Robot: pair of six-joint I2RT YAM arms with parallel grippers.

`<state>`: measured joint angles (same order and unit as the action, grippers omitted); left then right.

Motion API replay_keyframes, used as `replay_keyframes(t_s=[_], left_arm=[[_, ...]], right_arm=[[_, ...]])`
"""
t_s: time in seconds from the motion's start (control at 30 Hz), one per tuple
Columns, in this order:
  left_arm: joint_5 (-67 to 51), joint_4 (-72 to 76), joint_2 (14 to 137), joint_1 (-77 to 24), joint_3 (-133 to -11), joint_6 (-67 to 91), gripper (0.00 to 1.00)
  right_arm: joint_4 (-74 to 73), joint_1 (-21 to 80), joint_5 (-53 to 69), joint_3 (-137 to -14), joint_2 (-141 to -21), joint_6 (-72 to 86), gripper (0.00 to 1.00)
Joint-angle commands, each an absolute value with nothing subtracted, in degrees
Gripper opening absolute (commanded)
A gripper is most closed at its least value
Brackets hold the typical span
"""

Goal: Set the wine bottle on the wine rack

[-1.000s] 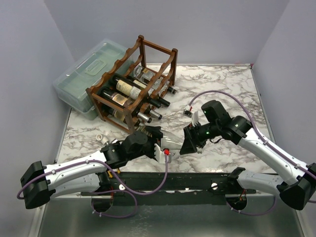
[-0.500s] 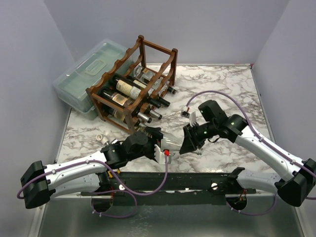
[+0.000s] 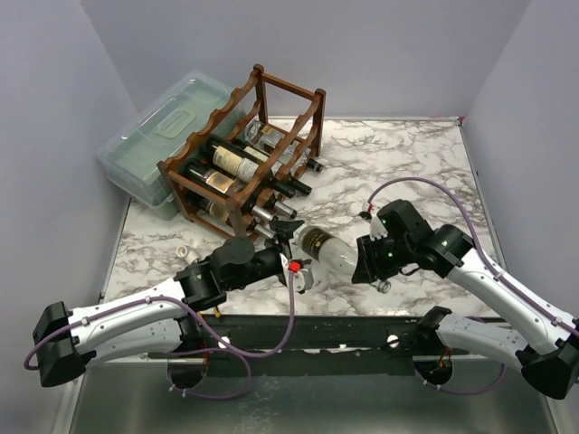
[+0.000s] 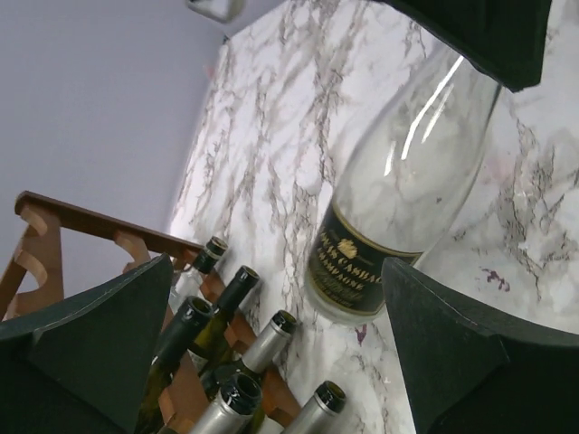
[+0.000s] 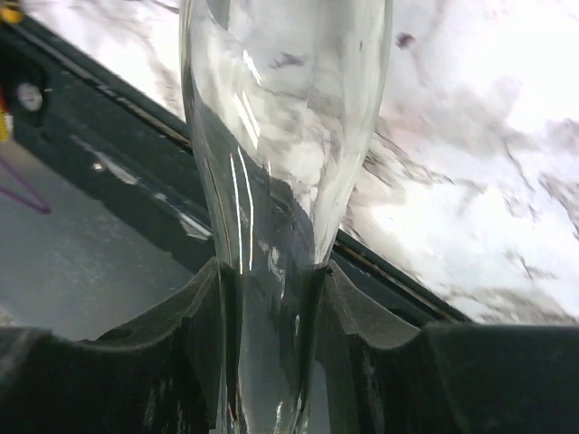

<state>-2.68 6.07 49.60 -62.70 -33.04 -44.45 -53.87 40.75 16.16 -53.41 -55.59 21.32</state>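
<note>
The wine bottle [image 3: 327,250] is clear glass with a dark label and is held steeply tilted above the marble, its base pointing down and left toward the wine rack [image 3: 271,108]. My right gripper [image 3: 367,260] is shut on its neck; in the right wrist view the neck [image 5: 271,226] sits pinched between both fingers of that gripper [image 5: 271,307]. My left gripper [image 3: 294,250] is open just left of the bottle's base, not touching it. In the left wrist view the bottle [image 4: 407,172] lies beyond the spread fingers of the left gripper [image 4: 280,362], with the rack rail [image 4: 90,226] at the left.
The dark wooden rack holds several bottles, necks toward me [image 4: 271,339]. A translucent lidded plastic box [image 3: 158,136] stands behind and left of the rack. A small white object [image 3: 184,251] lies near the table's left edge. Grey walls enclose the marble table [image 3: 425,163].
My left gripper has let go of the bottle and opened, moving up. My right arm has shifted right, and the bottle is now held by its neck alone with its base swung toward the rack.
</note>
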Motion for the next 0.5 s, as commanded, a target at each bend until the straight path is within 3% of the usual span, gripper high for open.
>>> replay_keyframes(t_s=[0.0, 0.17, 0.3, 0.47], left_arm=[[-4.0, 9.0, 47.5, -62.6, -34.6, -41.8, 0.99], [9.9, 14.6, 46.7, -61.9, -36.7, -35.8, 0.99], [23.2, 17.3, 45.2, -57.3, -40.5, -20.0, 0.99], [30.2, 17.0, 42.1, -47.8, -41.8, -1.7, 0.99]], right_arm=[[-50.3, 40.8, 9.2, -54.9, -52.1, 24.4, 0.00], [-48.7, 40.8, 1.7, -56.5, -50.6, 24.4, 0.00], [-45.5, 40.7, -0.4, -58.1, -51.1, 24.0, 0.00], [-39.3, 40.7, -7.9, -58.8, -52.8, 20.6, 0.00]])
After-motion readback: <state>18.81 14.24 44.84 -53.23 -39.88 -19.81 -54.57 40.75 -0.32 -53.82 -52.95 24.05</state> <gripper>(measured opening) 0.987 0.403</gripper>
